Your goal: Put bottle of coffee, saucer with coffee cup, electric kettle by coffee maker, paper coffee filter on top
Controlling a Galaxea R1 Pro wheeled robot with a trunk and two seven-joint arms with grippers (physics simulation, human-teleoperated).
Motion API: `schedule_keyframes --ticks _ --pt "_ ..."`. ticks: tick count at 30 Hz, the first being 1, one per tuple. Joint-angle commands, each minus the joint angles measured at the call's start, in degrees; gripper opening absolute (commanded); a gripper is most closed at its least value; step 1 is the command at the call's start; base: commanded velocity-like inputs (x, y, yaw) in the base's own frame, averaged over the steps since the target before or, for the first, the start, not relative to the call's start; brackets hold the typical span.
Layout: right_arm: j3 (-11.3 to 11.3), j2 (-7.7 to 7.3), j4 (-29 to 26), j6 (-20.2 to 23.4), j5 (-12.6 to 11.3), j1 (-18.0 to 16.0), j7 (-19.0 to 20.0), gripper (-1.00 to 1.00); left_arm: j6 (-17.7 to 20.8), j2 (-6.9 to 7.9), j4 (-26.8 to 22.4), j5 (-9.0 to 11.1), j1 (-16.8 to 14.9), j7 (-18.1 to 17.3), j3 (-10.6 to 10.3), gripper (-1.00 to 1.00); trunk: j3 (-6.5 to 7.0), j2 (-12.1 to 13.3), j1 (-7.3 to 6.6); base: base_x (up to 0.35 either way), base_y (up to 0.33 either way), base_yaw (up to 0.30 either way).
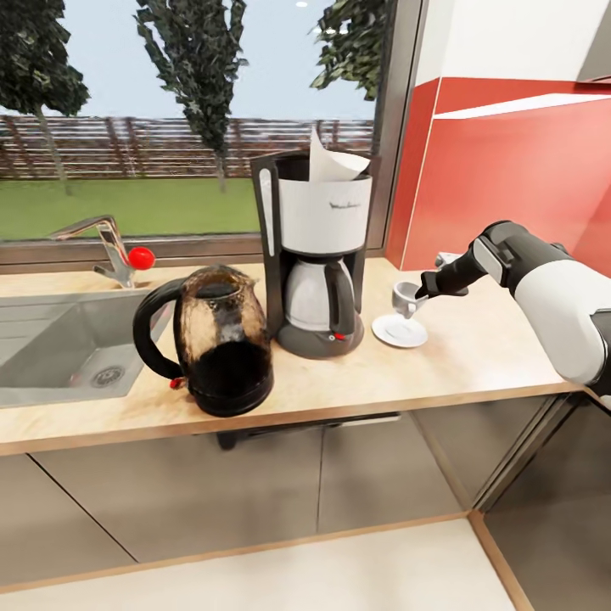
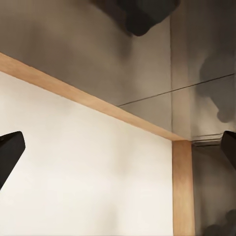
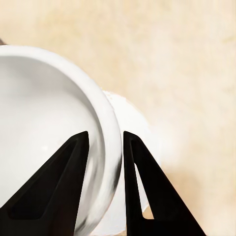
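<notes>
Two pincers: one idle, one gripping.
Left pincer (image 2: 118, 152): fingers spread wide, nothing between them; faces pale floor and grey cabinet fronts.
Sink (image 1: 51, 344): steel, set in the counter (image 1: 475, 356) at far left, faucet (image 1: 106, 246) behind it.
Electric kettle (image 1: 216, 339): rounded, glossy dark brown-black, black loop handle toward the sink; stands on the counter just left of the coffee maker.
Coffee maker (image 1: 316, 255): tall, black, white-silver housing, silver-grey carafe, red switch; paper coffee filter (image 1: 333, 161), white, sticks up from its top.
Saucer (image 1: 399, 331): flat, round, white; on the counter just right of the coffee maker.
Coffee cup (image 1: 406, 297): small, white, above the saucer; contact unclear. Rim sits between the right pincer fingers.
Right pincer (image 3: 104, 142): narrow, closed on the cup wall, one finger inside, one outside.
</notes>
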Motion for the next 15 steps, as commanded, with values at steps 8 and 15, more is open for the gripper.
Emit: schedule_keyframes --ticks 8,15 --pt "0.2 -0.04 1.3 0.1 0.5 0.2 0.6 -1.00 -0.4 0.03 0.1 0.3 0.0 -0.1 -0.3 1.00 -0.05 0.0 0.01 0.124 -0.003 0.000" --pt "0.2 -0.04 2.0 0.0 0.5 0.8 0.6 -1.00 -0.4 0.03 0.1 0.3 0.0 -0.1 -0.3 1.00 -0.05 0.0 0.01 0.076 0.000 0.000"
